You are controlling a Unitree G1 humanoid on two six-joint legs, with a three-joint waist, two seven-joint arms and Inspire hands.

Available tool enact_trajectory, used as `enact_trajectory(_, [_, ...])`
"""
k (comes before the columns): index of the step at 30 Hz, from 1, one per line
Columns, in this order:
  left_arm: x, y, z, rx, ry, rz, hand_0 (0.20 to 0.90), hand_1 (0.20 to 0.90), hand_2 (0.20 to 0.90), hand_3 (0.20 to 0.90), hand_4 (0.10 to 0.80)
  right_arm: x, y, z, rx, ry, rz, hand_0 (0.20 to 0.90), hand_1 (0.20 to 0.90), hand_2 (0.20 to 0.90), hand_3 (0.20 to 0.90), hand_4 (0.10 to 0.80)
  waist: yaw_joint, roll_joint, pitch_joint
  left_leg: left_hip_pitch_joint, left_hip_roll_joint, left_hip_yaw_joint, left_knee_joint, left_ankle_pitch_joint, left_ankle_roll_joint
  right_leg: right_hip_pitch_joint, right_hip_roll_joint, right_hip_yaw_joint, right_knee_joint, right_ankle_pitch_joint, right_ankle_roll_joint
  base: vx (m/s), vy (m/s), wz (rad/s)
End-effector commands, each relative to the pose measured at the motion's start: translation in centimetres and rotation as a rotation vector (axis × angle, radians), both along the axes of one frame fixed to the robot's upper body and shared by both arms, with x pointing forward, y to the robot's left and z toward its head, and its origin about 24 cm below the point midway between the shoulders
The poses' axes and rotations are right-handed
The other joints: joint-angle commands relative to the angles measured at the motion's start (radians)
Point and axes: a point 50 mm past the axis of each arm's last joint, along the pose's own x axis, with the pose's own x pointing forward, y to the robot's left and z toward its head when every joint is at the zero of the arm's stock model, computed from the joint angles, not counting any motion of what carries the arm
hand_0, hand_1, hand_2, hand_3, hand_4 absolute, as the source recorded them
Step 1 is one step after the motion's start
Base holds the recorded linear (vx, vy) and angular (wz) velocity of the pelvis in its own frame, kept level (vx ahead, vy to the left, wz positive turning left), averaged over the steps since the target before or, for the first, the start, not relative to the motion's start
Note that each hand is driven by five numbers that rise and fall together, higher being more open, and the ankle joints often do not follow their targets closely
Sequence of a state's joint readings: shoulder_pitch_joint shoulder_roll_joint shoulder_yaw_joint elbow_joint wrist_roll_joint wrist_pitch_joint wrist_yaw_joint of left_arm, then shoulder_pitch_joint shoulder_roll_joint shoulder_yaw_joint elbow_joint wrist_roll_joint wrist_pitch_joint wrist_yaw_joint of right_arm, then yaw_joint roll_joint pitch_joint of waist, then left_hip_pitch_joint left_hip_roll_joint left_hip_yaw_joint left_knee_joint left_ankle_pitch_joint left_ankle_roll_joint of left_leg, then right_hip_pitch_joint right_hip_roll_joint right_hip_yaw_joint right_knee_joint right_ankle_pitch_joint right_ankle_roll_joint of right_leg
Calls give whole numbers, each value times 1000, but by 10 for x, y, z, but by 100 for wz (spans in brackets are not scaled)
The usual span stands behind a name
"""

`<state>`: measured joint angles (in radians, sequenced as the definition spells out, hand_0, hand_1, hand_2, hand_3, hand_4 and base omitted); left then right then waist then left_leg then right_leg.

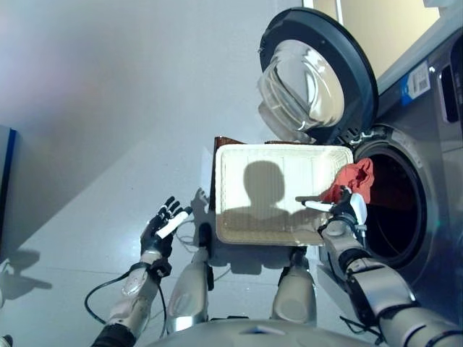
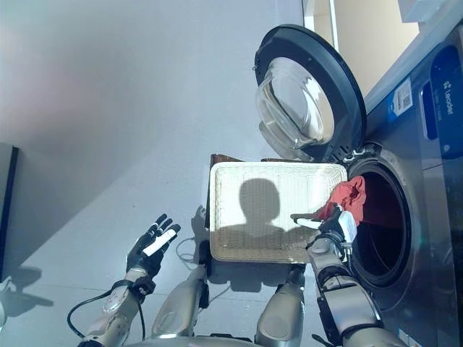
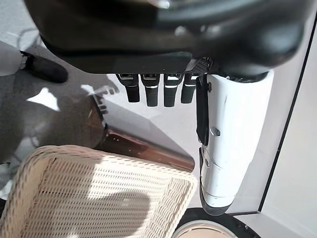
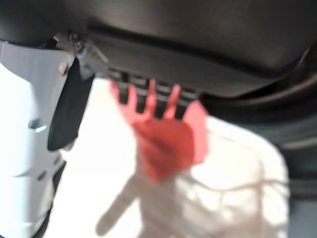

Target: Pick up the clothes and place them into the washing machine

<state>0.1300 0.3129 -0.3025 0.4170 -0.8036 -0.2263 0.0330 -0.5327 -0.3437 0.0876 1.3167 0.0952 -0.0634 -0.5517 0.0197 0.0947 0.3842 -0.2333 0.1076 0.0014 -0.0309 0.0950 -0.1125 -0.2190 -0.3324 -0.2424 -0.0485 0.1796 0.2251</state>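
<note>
a pale woven wicker basket (image 1: 239,173), shallow and rectangular, sits raised above the floor just in front of the machine's opening, its right end close beside the drum mouth. a round dark shadow falls across its woven bottom. behind its far edge a dark brown wooden thing (image 1: 226,141) shows as a thin strip, too hidden to make out. the floor (image 1: 108,108) is smooth light grey. at the far left edge stands a blue-edged panel (image 1: 6,173)
</note>
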Motion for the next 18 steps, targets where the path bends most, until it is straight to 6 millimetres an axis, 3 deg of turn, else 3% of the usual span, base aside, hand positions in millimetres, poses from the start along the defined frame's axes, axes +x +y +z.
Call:
enact_trajectory(1, [1, 10, 22, 12, -115, -8, 900, 900, 900, 900, 800, 8, -31, 27, -39, -88, -182, 900, 900, 900, 900, 800, 40, -20, -51, -74, 51, -10, 139, -81, -46, -97, -105, 36, 63, 80, 37, -31, 18, 9])
enact_trajectory(2, [1, 9, 22, 11, -116, -9, 900, 900, 900, 900, 800, 8, -32, 27, -40, -89, -183, 900, 900, 900, 900, 800, 41, -19, -51, -75, 51, -10, 138, -80, -46, -98, -105, 35, 62, 81, 37, -52, 40, 7])
enact_trajectory(4, [2, 7, 24, 7, -121, -26, 900, 900, 900, 900, 800, 13, -55, 50, -90, -122, -258, 900, 900, 900, 900, 800, 61, 4, -50, -90, 43, -11, 85, -44, -54, -118, -107, 20, 43, 94, 37, -60, 43, 1])
enact_trajectory(8, [5, 1, 22, 0, -115, -33, 900, 900, 900, 900, 800, 6, -77, 63, -125, -161, -356, 900, 900, 900, 900, 800, 75, 23, -63, -98, 48, -9, 21, 1, -73, -129, -106, 2, 27, 92, 37, 7, 11, 11])
enact_trajectory(12, [6, -3, 17, 2, -102, -28, 900, 900, 900, 900, 800, 2, -79, 64, -172, -184, -377, 900, 900, 900, 900, 800, 69, 18, -74, -91, 51, -18, 14, -1, -74, -120, -105, -2, 37, 81, 37, 45, -23, 6])
enact_trajectory(18, [13, -2, 29, 12, -155, -41, 900, 900, 900, 900, 800, 2, -90, 76, -216, -182, -416, 900, 900, 900, 900, 800, 73, 24, -55, -147, 41, -31, 86, -23, -76, -134, -122, -10, 61, 73, 37, -23, -6, 3])
